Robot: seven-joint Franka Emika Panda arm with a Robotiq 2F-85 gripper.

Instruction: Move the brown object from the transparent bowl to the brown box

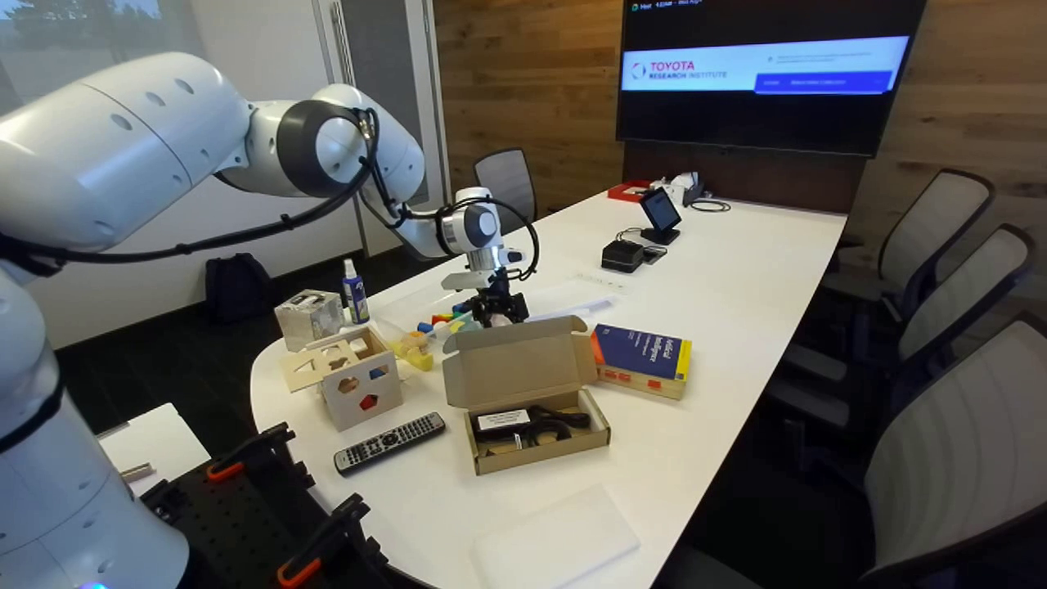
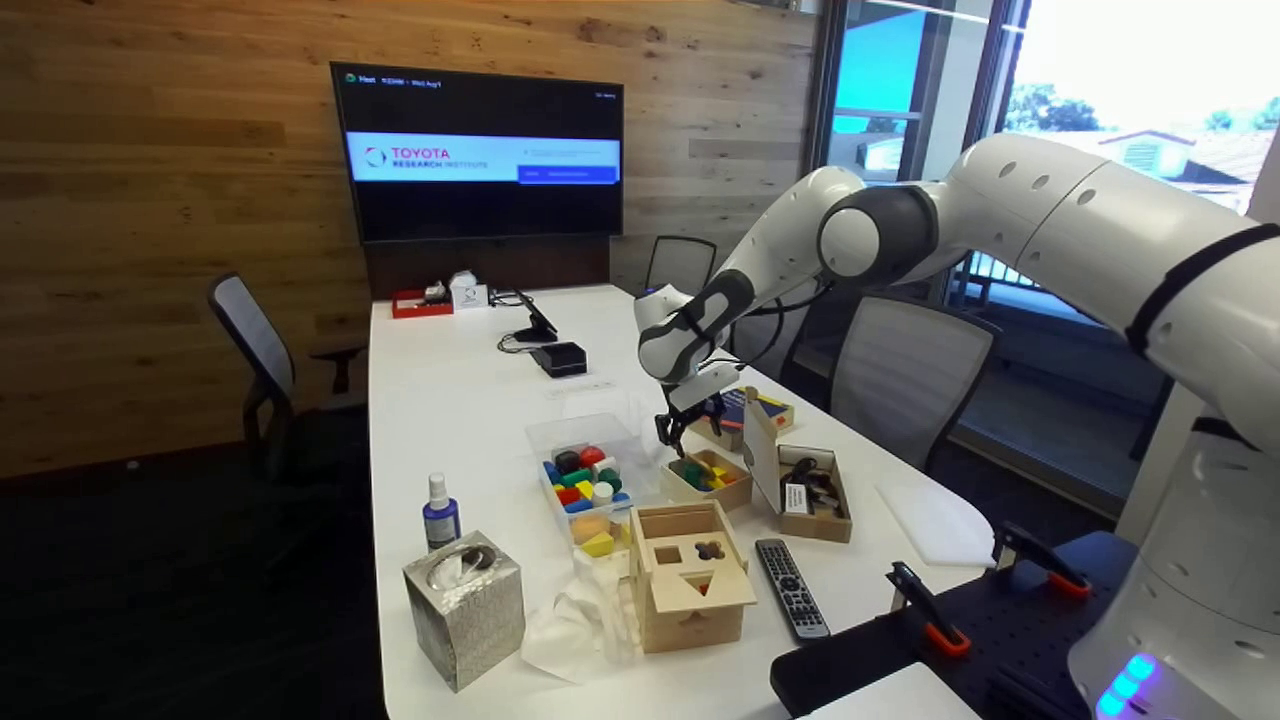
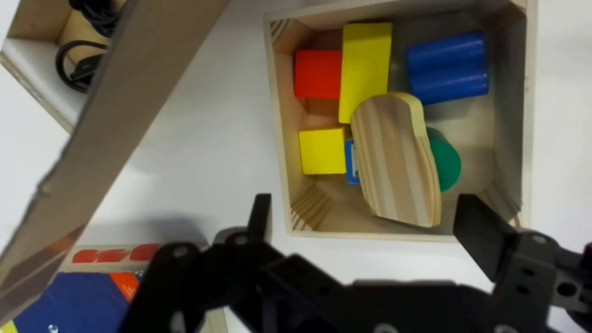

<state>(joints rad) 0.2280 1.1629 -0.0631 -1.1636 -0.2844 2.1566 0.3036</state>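
A striped brown wooden piece [image 3: 397, 159] lies tilted on blocks inside a small pale wooden box [image 3: 370, 235], which also shows in an exterior view [image 2: 702, 497]. The transparent bin [image 2: 560, 428] holds coloured blocks and an orange-tan piece [image 2: 590, 528]; I cannot tell whether that is the brown object. The brown cardboard box [image 1: 544, 456] stands open with a black cable and adapter inside; its raised flap shows in the wrist view [image 3: 115, 106]. My gripper [image 3: 365, 201] is open and empty above the wooden box's edge, its fingers spread wider than the striped piece. It shows in both exterior views [image 1: 501, 315] [image 2: 698, 432].
A blue book [image 1: 642, 353] lies beside the cardboard flap. A wooden shape sorter [image 1: 360, 393], a remote [image 1: 389, 442], a tissue box [image 1: 311, 321] and a spray bottle [image 1: 355, 292] stand or lie nearby. The upright flap is close to the gripper.
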